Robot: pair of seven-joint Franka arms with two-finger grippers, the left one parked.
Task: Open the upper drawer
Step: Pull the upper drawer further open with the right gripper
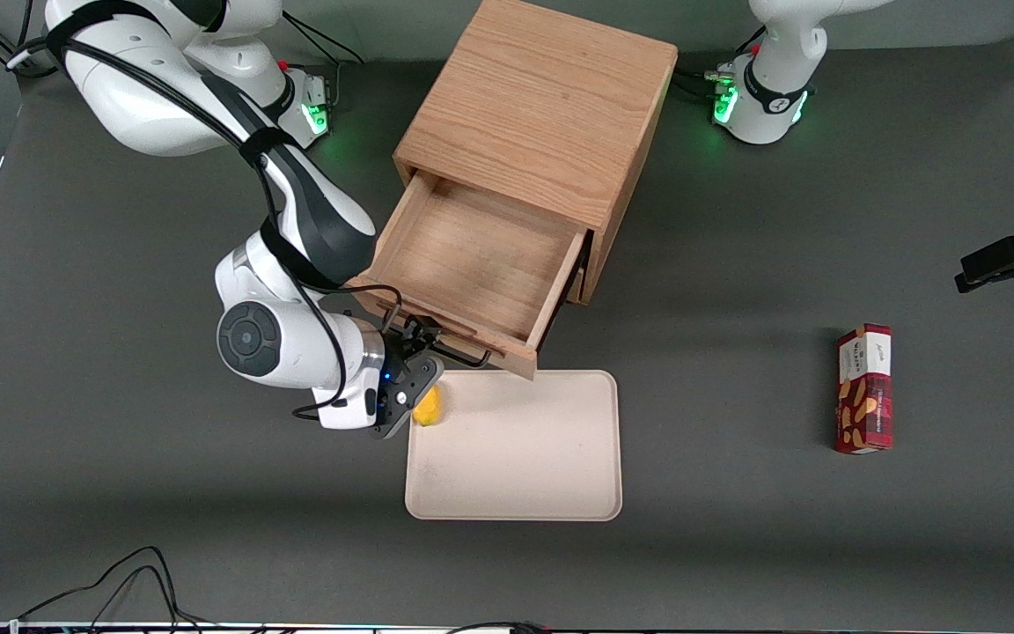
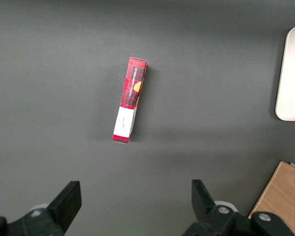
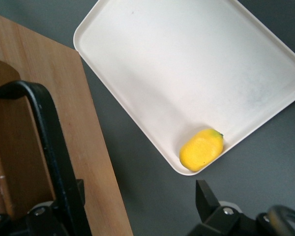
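The upper drawer (image 1: 481,264) of the light oak cabinet (image 1: 542,114) stands pulled well out, and its box is empty. Its black bar handle (image 1: 450,345) runs along the front, nearest the front camera. My gripper (image 1: 415,357) is at that handle, high above the table. In the right wrist view the gripper (image 3: 137,196) is open. One finger (image 3: 77,194) sits against the handle (image 3: 49,142) at the drawer front (image 3: 88,123). The other finger (image 3: 202,196) hangs over bare table. The jaws are spread wide and grip nothing.
A cream tray (image 1: 542,458) lies on the table in front of the open drawer, with a yellow fruit (image 1: 427,407) in the corner by my gripper; both show in the right wrist view (image 3: 187,64), (image 3: 201,150). A red snack box (image 1: 864,387) lies toward the parked arm's end.
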